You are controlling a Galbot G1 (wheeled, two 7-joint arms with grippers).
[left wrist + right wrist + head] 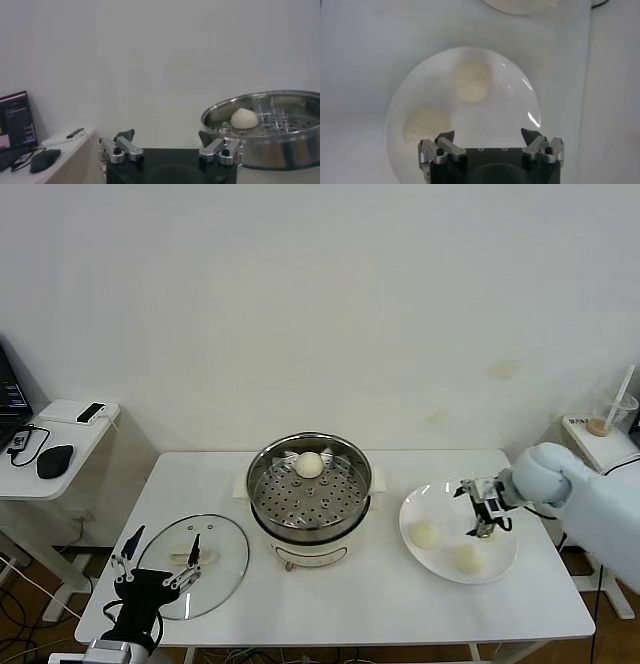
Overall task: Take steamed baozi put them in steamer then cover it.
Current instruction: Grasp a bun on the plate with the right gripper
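Observation:
One cream-white baozi lies on the perforated tray at the back of the steel steamer, also visible from the left wrist as baozi in the steamer. Two more baozi rest on the white plate. My right gripper hovers open over the plate, nothing between its fingers; its wrist view shows both baozi below the gripper. The glass cover lies flat at the table's front left. My left gripper is open above the cover, holding nothing.
A side table at the left carries a mouse, cables and a laptop edge. At the right a small shelf holds a cup with a straw. Bare white tabletop runs along the front between cover and plate.

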